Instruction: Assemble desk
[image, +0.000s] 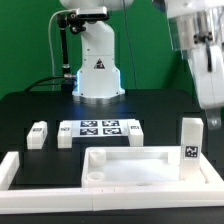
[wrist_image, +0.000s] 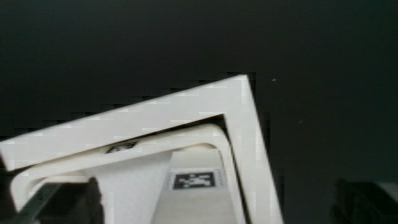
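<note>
Where the border bars (image: 20, 175) fence the surface's (image: 30, 105) near edge, the desk panel (image: 130, 165) lies rim-up against them, likely braced so it cannot slide when pressed. One leg post (image: 190, 143) stands upright at the panel's corner on the exterior view's right, apparently seated in its hole. Beyond, toward the surface's middle, the marker board (image: 100, 128) lies flat, with a spare leg post (image: 38, 133) and its twin (image: 66, 134) beside it. High above hangs the tool (image: 203, 75), blurred. Its fingers are spread.

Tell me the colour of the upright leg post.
Leg post: white, with a black-and-white square tag; best in exterior view.
</note>
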